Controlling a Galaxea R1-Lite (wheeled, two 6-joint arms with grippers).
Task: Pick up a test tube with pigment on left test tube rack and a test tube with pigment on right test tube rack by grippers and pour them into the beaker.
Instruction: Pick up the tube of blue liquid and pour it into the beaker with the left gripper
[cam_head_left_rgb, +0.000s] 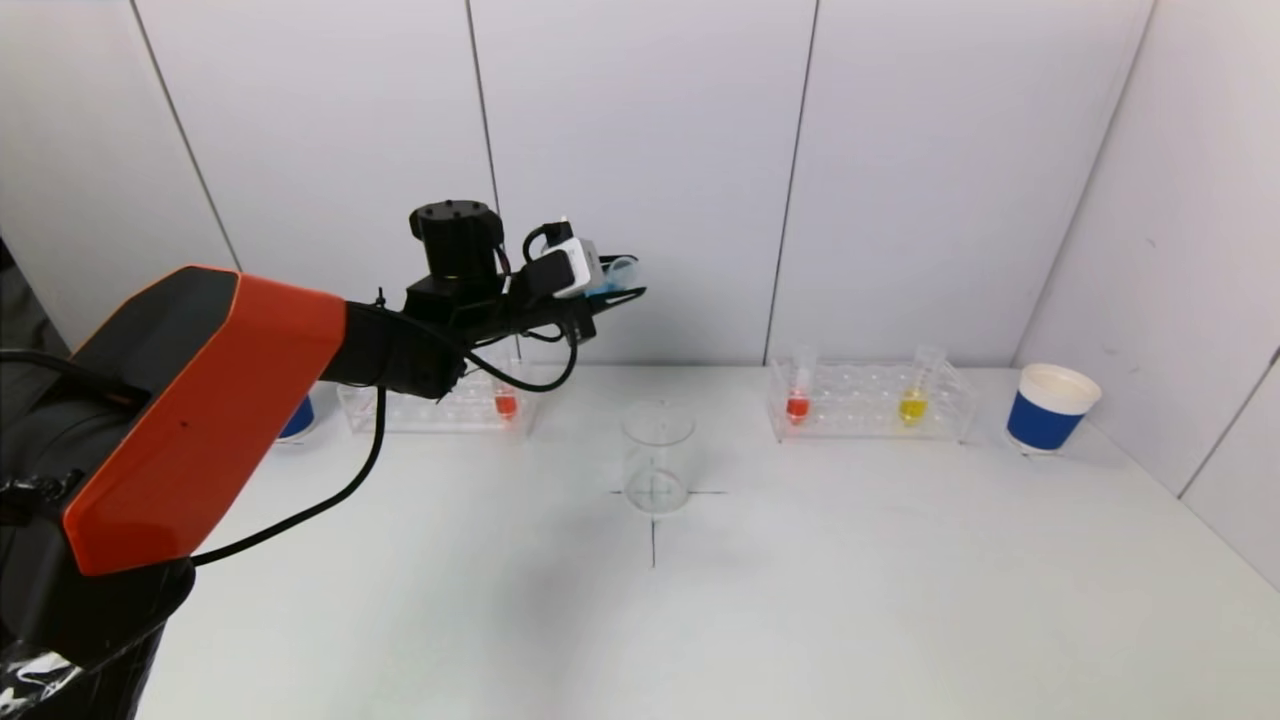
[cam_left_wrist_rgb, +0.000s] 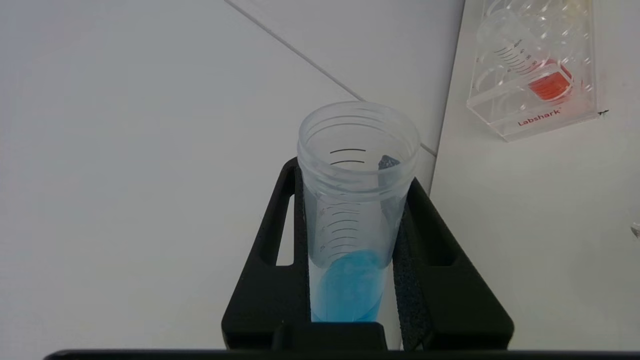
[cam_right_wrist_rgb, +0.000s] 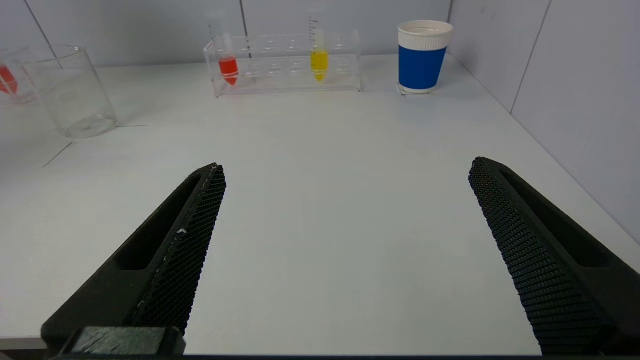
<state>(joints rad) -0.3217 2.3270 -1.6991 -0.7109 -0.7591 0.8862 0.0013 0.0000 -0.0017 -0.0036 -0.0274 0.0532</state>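
Pincer fingers (cam_right_wrist_rgb: 175, 250) of the right arm lie nearest, spread wide and grasping nothing above the white bench (cam_right_wrist_rgb: 325, 200); the right pincer (cam_right_wrist_rgb: 345, 250) is out of the head view. Farther in, one clear beaker (cam_head_left_rgb: 657, 456) stands upright on a cross marked on the bench, and it looks empty. Above and just left of the beaker, the left pincer (cam_head_left_rgb: 612, 288) is raised off the bench and clenched on one test tube with blue pigment (cam_left_wrist_rgb: 352, 215), its open mouth pointing away from the wrist and the blue liquid pooled near the gripped end. Beyond, two clear racks stand along the wall. One left test tube rack (cam_head_left_rgb: 440, 405), partly hidden by the arm, shows one tube with red pigment (cam_head_left_rgb: 506, 400). One right test tube rack (cam_head_left_rgb: 868, 402) carries two tubes, one red (cam_head_left_rgb: 797, 400) and one yellow (cam_head_left_rgb: 912, 402), well apart. Two blue paper cups flank the racks: one right cup (cam_head_left_rgb: 1050, 408) near the side wall, one left cup (cam_head_left_rgb: 297, 418) mostly hidden behind the arm.
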